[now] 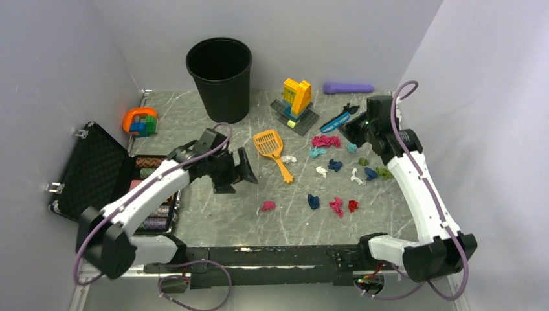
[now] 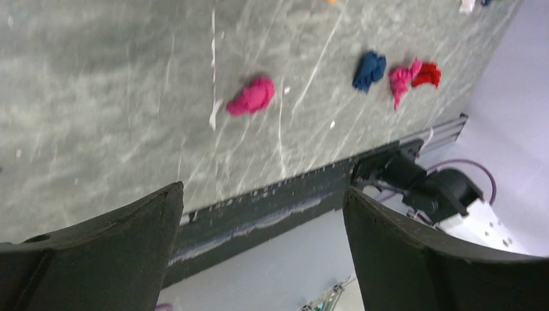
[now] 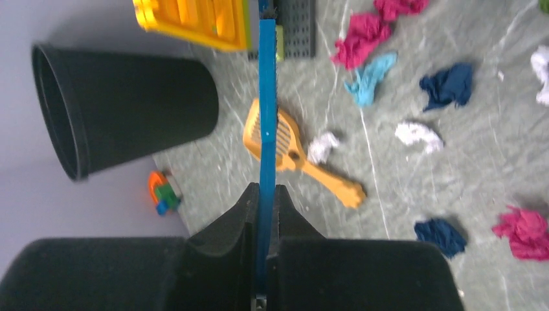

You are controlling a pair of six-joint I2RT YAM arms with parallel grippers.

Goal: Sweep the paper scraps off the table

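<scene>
Fifteen or so paper scraps (image 1: 335,165) lie loose on the table (image 1: 226,220), spread from its centre out toward 3 o'clock, with a pink wad, a dark blue one and a pink-and-red pair nearer the 6 o'clock rail. At the 12 o'clock edge of that scatter the right gripper (image 3: 267,201) has its fingers pressed together on a thin blue tool (image 3: 267,116), apparently a brush, seen edge-on and pointing toward the toy brick build (image 1: 298,97). The orange scoop (image 1: 268,144) lies flat just to 9 o'clock of the scraps, its handle trailing toward 5 o'clock. The left gripper (image 1: 236,172) hovers near it at 8 o'clock, fingers spread and holding nothing. The step looks like setting up the sweep. To do it well, the left gripper should probably grip the scoop handle and keep the lip flat on the table. The blue tool should then touch down beyond the outermost scraps and draw them in short, low strokes toward 9 o'clock. The black bin (image 1: 223,91) waits at 11 o'clock.
</scene>
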